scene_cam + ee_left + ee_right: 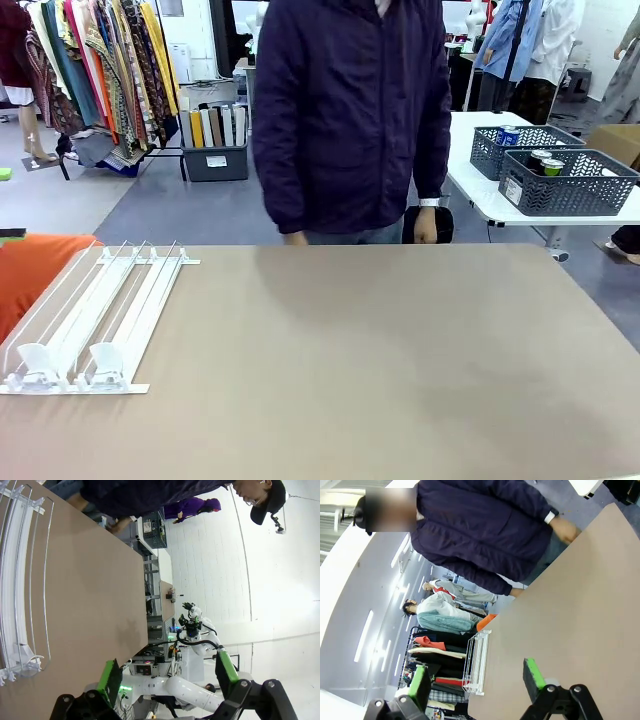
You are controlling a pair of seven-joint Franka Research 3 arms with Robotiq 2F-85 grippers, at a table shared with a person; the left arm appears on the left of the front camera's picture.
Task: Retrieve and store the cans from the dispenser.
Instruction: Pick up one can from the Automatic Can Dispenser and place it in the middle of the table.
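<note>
Shop-floor room with grey floor (170, 205)
Clothes rack (95, 70) at left; white side table (480, 175) at right; white brick wall (210, 565) beyond

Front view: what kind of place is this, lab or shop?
Probably a robot lab dressed as a shop. A clothes rack stands behind the person, mesh baskets sit on a side table, and a shelf dispenser lies on the table.

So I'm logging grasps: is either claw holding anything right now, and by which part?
Nothing is held. The left claw and the right claw are both open with only air between their pads.
</note>
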